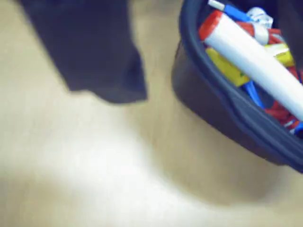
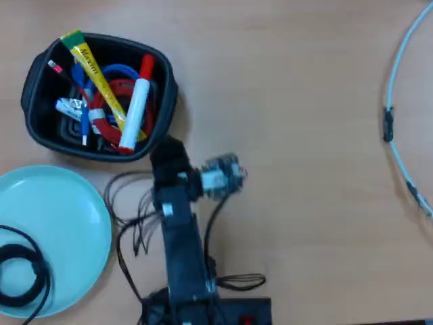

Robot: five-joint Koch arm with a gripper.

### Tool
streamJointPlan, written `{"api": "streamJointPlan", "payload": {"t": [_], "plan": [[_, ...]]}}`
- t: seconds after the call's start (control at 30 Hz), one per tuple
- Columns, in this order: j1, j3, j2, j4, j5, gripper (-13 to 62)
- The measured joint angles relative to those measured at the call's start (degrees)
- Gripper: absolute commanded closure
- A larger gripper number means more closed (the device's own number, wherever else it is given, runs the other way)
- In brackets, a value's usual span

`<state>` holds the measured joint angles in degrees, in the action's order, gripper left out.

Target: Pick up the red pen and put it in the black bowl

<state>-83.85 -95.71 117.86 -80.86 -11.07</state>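
Note:
The red pen (image 2: 137, 108), a thick white barrel with a red cap, lies inside the black bowl (image 2: 166, 74) on top of other items. In the wrist view the red pen (image 1: 255, 56) slants across the black bowl (image 1: 213, 90) at the upper right. My gripper (image 2: 167, 150) hovers just outside the bowl's near right rim, holding nothing that I can see. The wrist view shows two dark, blurred fingers, one at the upper left and one at the upper right edge, so the jaw is wide open.
A yellow stick sachet (image 2: 95, 68), red and blue cords and small bits share the bowl. A round light-blue plate (image 2: 61, 223) with a black cable coil (image 2: 20, 271) lies at the lower left. A light-blue cable (image 2: 399, 81) curves along the right edge. Loose wires (image 2: 135, 217) flank the arm.

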Motion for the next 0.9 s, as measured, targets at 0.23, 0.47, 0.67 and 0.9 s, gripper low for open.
{"api": "streamJointPlan", "payload": {"t": [0.23, 0.47, 0.67, 0.9], "plan": [[-3.08, -19.69, 11.69, 2.81, 5.27, 14.2], [-4.66, -31.38, 12.57, 13.01, 9.05, 14.2], [-4.75, -37.53, 12.57, 14.33, 14.59, 14.2], [-4.22, -48.08, 12.57, 26.81, 15.29, 14.2]]}}
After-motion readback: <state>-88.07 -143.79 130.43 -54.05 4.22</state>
